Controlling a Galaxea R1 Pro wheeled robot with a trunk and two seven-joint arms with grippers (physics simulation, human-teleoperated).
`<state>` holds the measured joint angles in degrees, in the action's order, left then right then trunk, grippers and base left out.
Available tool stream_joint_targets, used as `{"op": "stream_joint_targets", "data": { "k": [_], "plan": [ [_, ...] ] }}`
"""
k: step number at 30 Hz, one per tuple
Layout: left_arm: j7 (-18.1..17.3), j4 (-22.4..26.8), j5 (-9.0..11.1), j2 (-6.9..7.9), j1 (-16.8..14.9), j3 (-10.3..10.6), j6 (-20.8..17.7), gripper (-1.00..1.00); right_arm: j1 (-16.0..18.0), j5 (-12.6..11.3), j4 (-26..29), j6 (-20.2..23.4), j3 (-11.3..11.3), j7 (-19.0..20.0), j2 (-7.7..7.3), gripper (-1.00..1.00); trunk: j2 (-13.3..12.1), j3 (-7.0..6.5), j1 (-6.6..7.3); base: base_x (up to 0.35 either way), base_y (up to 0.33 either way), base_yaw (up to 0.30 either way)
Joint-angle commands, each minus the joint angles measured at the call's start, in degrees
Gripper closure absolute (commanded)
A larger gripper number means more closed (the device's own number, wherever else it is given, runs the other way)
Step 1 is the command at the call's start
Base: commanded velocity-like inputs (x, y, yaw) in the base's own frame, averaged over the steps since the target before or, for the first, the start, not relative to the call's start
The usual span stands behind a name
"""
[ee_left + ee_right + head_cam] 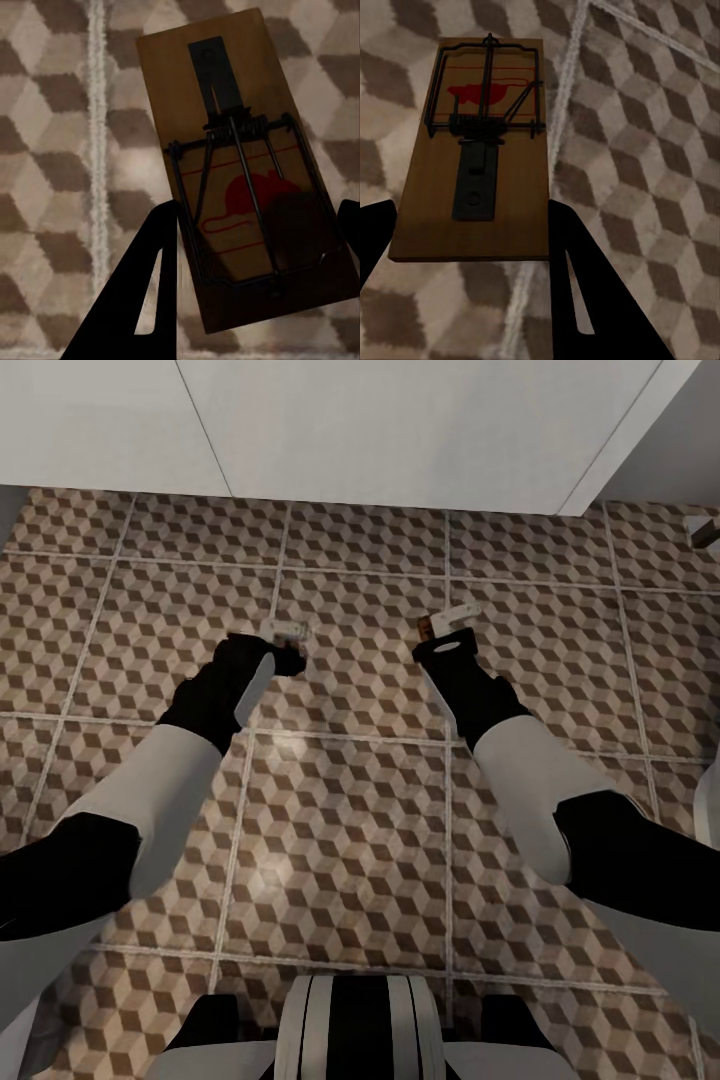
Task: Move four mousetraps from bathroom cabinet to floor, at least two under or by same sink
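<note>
The bathroom floor (350, 830), tiled in a brown, beige and white cube pattern, spreads below both arms; a white panel (400, 420) runs along its 12 o'clock edge. The left gripper (285, 632) sits toward 11 o'clock, its fingers (142, 300) closed on one mousetrap (240, 172), board held above the tiles. The right gripper (445, 622) sits toward 1 o'clock, its fingers (585, 292) clamped on either side of a second mousetrap (480, 150).
</note>
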<state>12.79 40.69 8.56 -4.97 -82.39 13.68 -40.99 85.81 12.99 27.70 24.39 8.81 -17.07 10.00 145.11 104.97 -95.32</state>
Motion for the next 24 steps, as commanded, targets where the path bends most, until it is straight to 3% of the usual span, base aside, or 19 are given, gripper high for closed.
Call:
{"op": "stream_joint_targets", "data": {
  "k": [1,5,7,14,18,24],
  "plan": [
    [0.39,-1.69,0.58,0.07,-0.17,0.14,1.79,1.0,0.07,0.25,-0.09,0.43,0.19,0.05,0.0,1.0,0.01,0.03,0.01,0.0,0.0,0.0],
    [0.14,-8.66,0.71,0.01,-0.35,0.12,10.69,1.0,0.13,0.21,-1.36,-0.59,0.23,2.14,0.0,1.0,0.01,0.03,0.01,0.0,0.0,0.0],
    [0.06,-11.18,0.73,0.01,-0.38,0.12,12.93,1.0,0.14,0.2,-2.46,-1.95,0.24,3.44,0.0,1.0,0.01,0.03,0.01,0.0,0.0,0.0],
    [-0.12,-14.2,0.75,0.04,-0.4,0.22,15.72,1.0,0.14,0.2,-7.7,-5.69,0.25,5.43,0.0,1.0,0.01,0.03,0.01,0.0,0.0,0.0],
    [-0.13,-14.74,0.81,0.06,-0.4,0.37,20.13,1.0,0.14,0.2,-9.47,-7.69,0.23,5.6,0.0,1.0,0.01,0.03,0.01,0.0,0.0,0.0],
    [-1.21,-16.27,0.76,0.08,-0.4,0.53,23.66,1.0,0.14,0.2,-11.37,-8.97,0.18,6.82,0.0,1.0,0.01,0.03,0.01,0.0,0.0,0.0]
  ]
}}
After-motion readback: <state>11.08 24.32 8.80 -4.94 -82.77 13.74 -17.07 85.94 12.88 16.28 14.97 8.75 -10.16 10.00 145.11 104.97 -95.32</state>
